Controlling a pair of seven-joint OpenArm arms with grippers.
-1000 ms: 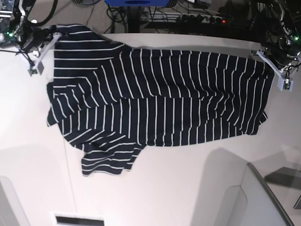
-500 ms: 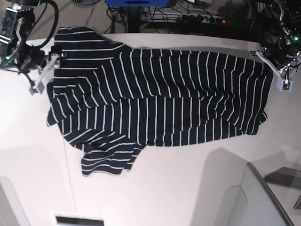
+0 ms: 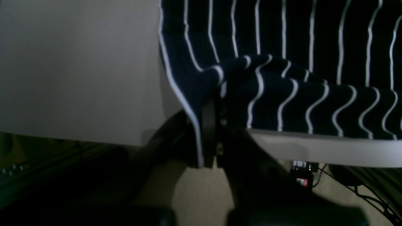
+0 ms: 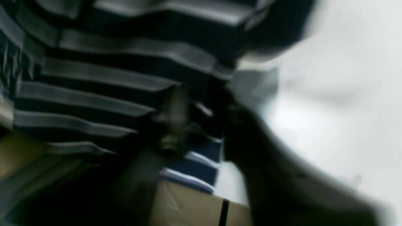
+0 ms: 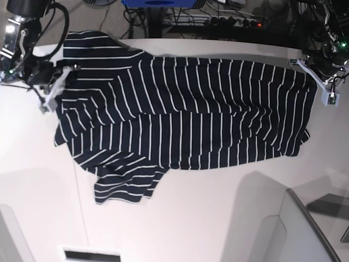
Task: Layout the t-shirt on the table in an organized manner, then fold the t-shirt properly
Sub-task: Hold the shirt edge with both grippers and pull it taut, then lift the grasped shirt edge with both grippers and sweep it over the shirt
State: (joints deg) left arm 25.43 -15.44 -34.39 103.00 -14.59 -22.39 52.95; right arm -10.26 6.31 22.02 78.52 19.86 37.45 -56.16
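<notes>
- The right gripper is at the t-shirt's left edge; its wrist view is blurred, and though its fingers sit against striped cloth, I cannot tell whether they pinch it.
- The t-shirt lies spread across the table, a sleeve pointing toward the table's near side, its far-left sleeve reaching the table's back rim.
- The left gripper is clenched on the t-shirt's far-right corner, at the table's back edge.

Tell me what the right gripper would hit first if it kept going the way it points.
Most likely the t-shirt: the right gripper sits at its edge, aimed mostly down, with striped cloth filling the blurred wrist view just ahead. Depth is unclear.
</notes>
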